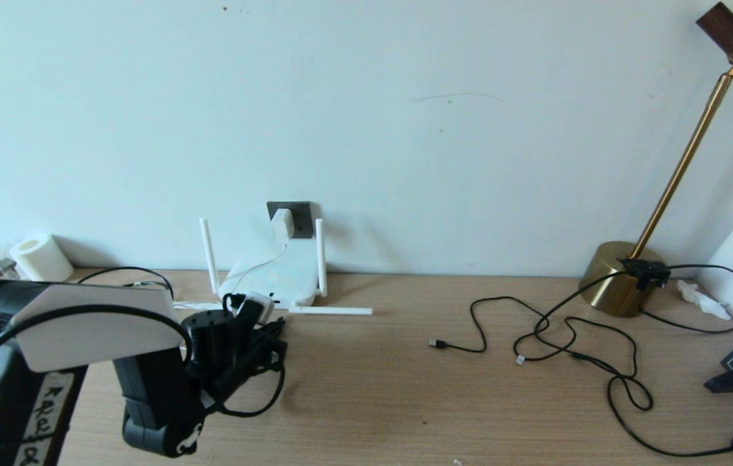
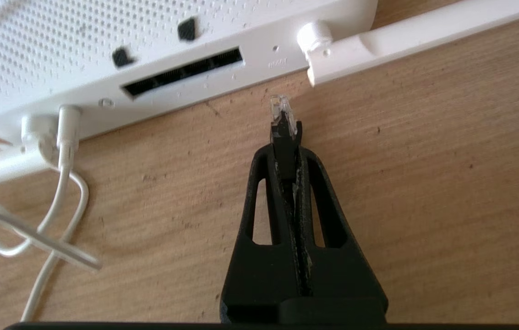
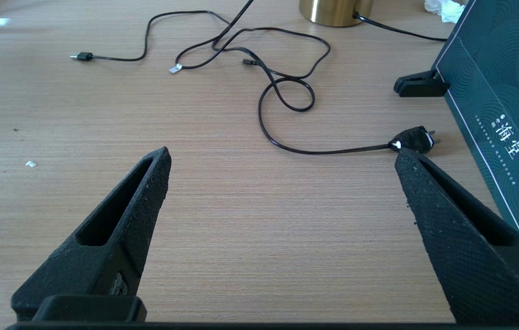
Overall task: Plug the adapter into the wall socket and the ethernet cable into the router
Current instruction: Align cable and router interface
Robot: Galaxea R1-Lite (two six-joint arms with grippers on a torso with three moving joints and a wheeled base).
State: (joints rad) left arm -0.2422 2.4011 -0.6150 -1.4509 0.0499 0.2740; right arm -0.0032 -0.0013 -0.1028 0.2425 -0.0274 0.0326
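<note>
Left tool (image 2: 286, 137): your nearest working part, clamped tight on the ethernet cable (image 2: 283, 120) just behind its clear clip, low over the bench (image 2: 424, 183).
Clip: you have it pointing at the router (image 2: 80, 55), just short of its near edge, off to one side of the dark port slot (image 2: 181, 72) and near an antenna hinge (image 2: 316, 39).
Room by the router: bare wood lies between clip and edge; a thin white cord (image 2: 64, 174) loops on the bench beside the other hinge.
Right tool (image 3: 282, 160): spread wide over open bench, holding nothing; a black plug (image 3: 412, 139) lies close to one fingertip and a dark green box (image 3: 493, 114) stands just beyond it.
Mid bench: you see thin black cords (image 1: 573, 336) tangled well right of the router, with clear wood between.
Router: leaning tilted against the wall, two antennas up, two flat on the bench.
Adapter (image 1: 281, 224): seated in the socket (image 1: 299, 217) on the wall, above the router.
Far right: a brass lamp (image 1: 618, 278) by the wall.
</note>
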